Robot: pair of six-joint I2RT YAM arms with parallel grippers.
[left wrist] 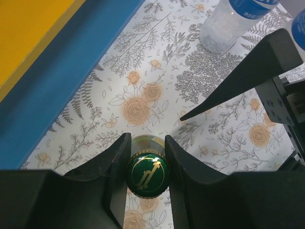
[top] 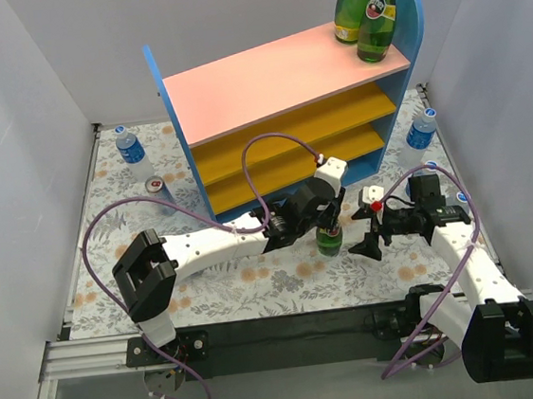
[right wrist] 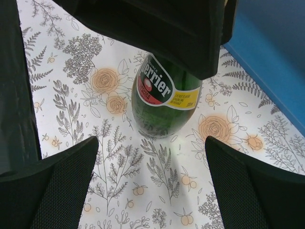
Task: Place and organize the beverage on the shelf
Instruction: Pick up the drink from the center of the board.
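Observation:
A green glass bottle (top: 330,241) stands upright on the floral mat in front of the shelf (top: 273,80). My left gripper (top: 329,223) is shut on its neck from the left. In the left wrist view the gold-printed green cap (left wrist: 148,172) sits pinched between the black fingers (left wrist: 114,162). My right gripper (top: 366,243) is open just right of the bottle, and its wrist view shows the labelled bottle body (right wrist: 164,102) beyond its spread fingers (right wrist: 66,181). Two more green bottles (top: 353,5) (top: 377,26) stand at the right end of the pink top board.
A clear plastic bottle with a blue label (top: 133,152) and a silver-red can (top: 158,192) stand left of the shelf. Another plastic bottle (top: 420,136) stands at the shelf's right side. The shelf's blue bottom board (left wrist: 62,81) is close on the left gripper's left.

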